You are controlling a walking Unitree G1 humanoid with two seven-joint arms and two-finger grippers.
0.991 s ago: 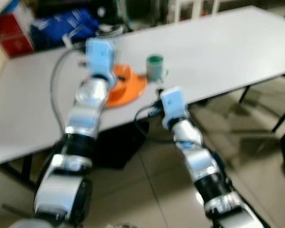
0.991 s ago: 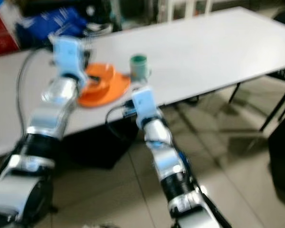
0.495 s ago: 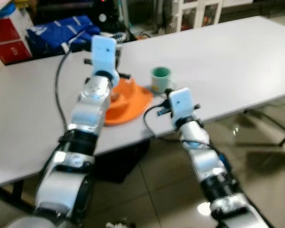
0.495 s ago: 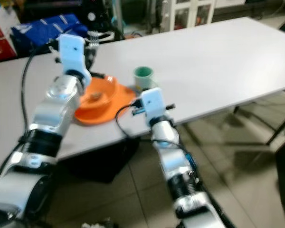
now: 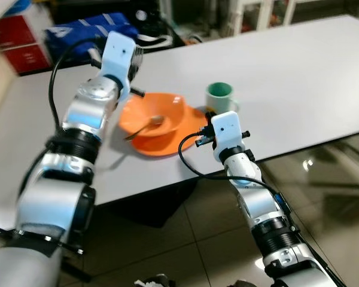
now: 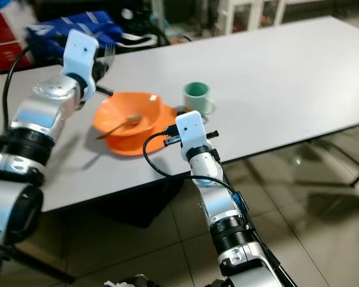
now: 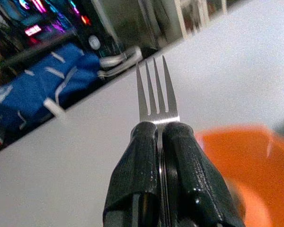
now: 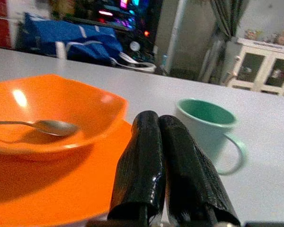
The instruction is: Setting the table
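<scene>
The left hand (image 7: 158, 142), clenched on the fork (image 7: 154, 90), hovers upper left of the orange bowl (image 5: 152, 122), tines away; the right hand (image 8: 168, 165) sits closed, empty, lower right of it.

A long white table (image 5: 299, 66) stands over a glossy tiled floor (image 5: 341, 197) and carries, near its front edge, an orange plate (image 5: 185, 128) with an orange bowl (image 5: 158, 113) on it holding a spoon (image 5: 145, 127), and just beside the plate a green mug (image 5: 220, 98).
</scene>
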